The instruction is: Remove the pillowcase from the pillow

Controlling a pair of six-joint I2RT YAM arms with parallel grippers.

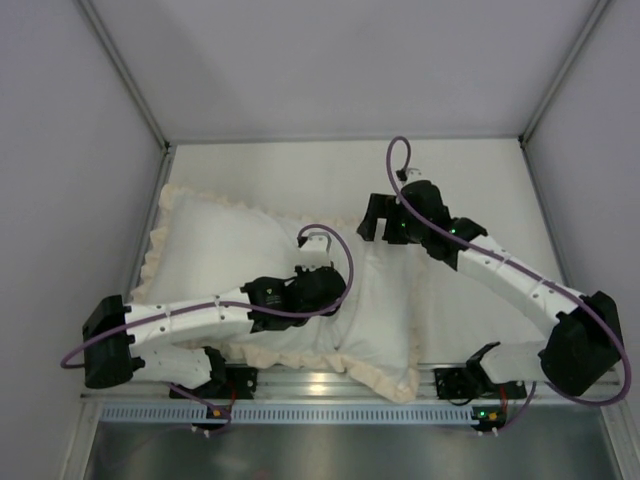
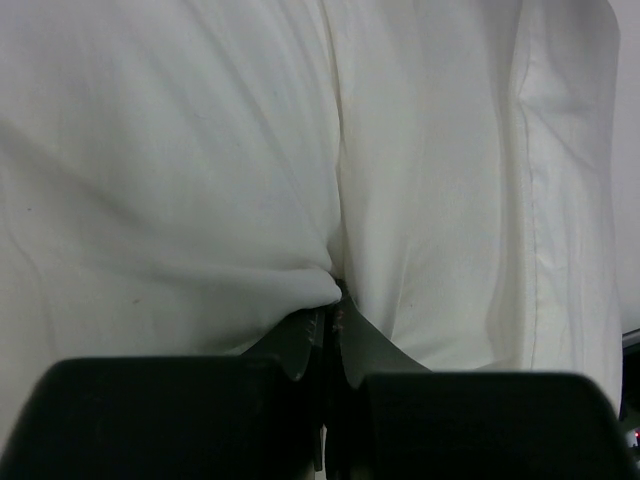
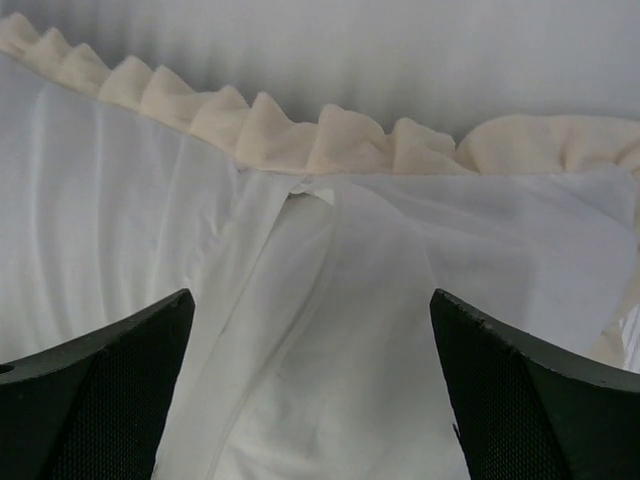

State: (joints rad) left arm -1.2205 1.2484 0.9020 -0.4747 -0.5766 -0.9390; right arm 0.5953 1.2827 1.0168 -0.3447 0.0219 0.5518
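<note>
The pillowcase [image 1: 215,250] lies white face up across the table, its cream ruffled border [image 1: 385,375] all round. It bulges with the pillow inside, which I cannot tell apart from the white cover. My left gripper [image 1: 340,297] rests on the middle of the cover. In the left wrist view it [image 2: 335,298] is shut on a pinched fold of the white fabric [image 2: 300,285]. My right gripper [image 1: 373,224] is open at the cover's far edge. In the right wrist view it [image 3: 310,300] hovers over a seamed flap [image 3: 300,250] just below the ruffle [image 3: 270,130].
Grey enclosure walls [image 1: 60,150] stand on the left, back and right. A metal rail [image 1: 330,410] runs along the near edge with the arm bases. Bare white table [image 1: 470,180] shows to the right of and behind the cover.
</note>
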